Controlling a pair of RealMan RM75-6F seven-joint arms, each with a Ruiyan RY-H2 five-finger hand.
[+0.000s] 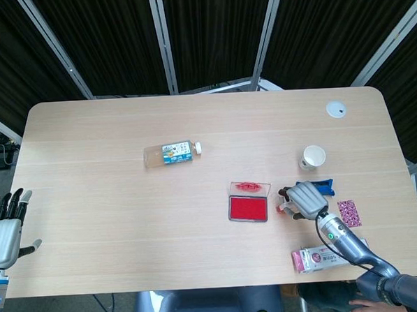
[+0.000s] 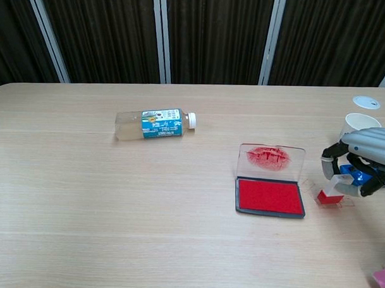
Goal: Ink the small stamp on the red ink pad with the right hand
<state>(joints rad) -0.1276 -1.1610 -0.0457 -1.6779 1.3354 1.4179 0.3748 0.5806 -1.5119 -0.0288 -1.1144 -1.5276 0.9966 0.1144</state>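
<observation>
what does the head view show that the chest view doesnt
Only the head view shows the left hand off the table's left edge, the pink patterned card and the whole packet near the front edge. Only the chest view shows the small stamp clearly, its red base on the table in the right hand. Both show the bottle, red ink pad, paper cup and blue object.

Bottle (image 1: 170, 153) lying mid-table; paper cup (image 1: 312, 157), white lid (image 1: 335, 109) far right
</observation>
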